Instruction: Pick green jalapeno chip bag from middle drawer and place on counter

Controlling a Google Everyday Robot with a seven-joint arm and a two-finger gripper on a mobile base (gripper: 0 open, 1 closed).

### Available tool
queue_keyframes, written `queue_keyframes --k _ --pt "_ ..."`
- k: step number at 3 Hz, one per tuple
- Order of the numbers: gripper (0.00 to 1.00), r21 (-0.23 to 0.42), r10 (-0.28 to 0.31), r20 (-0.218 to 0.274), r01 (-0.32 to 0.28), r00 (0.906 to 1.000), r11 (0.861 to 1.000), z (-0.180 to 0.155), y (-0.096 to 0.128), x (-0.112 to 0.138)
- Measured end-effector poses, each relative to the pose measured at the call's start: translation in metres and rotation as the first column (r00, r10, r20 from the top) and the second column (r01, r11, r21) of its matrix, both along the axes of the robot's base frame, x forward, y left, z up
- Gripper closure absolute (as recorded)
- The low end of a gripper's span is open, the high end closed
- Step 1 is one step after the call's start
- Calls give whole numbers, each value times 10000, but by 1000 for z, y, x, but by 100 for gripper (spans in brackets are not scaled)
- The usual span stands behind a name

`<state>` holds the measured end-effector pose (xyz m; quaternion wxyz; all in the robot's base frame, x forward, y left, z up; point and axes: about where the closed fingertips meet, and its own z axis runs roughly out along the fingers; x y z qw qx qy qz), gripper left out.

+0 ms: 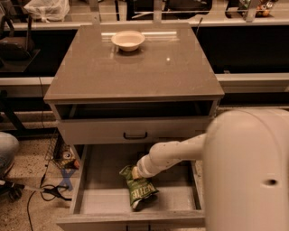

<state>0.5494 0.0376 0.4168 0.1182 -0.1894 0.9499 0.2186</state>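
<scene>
Arm (244, 171): white, fills your near right and reaches left into the drawer.
Counter (135, 76): top of the cabinet, beyond the arm.
Middle drawer (101, 200): pulled out toward you.
Green jalapeno chip bag (141, 190): on the drawer floor, near centre, top edge against the gripper.
White bowl (128, 40): on the counter's far side.
Gripper (134, 173): at the bag's far end. It is shut.

White bowl (128, 40) sits upright at twelve o'clock. There's a crumpled white plastic bag (46, 8) way out at eleven. Grey drawer front (95, 131) with its black handle (135, 135) is dead centre, the gripper (135, 173) just below it, toward six. Black cables (47, 193) sprawl over the speckled floor (27, 219) at eight.
</scene>
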Motion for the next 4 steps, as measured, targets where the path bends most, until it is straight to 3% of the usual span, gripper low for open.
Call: queue_keyframes --k 1,2,3,4 --pt "100 1102 637 547 -694 9965 9915 33 5 -11" --pt "100 2021 987 1067 -1188 9894 9721 63 -8 -23" --pt "100 1918 861 1568 -1158 9839 9746 66 -48 -25" --pt "100 1918 861 1568 -1158 9839 9746 66 -48 -25"
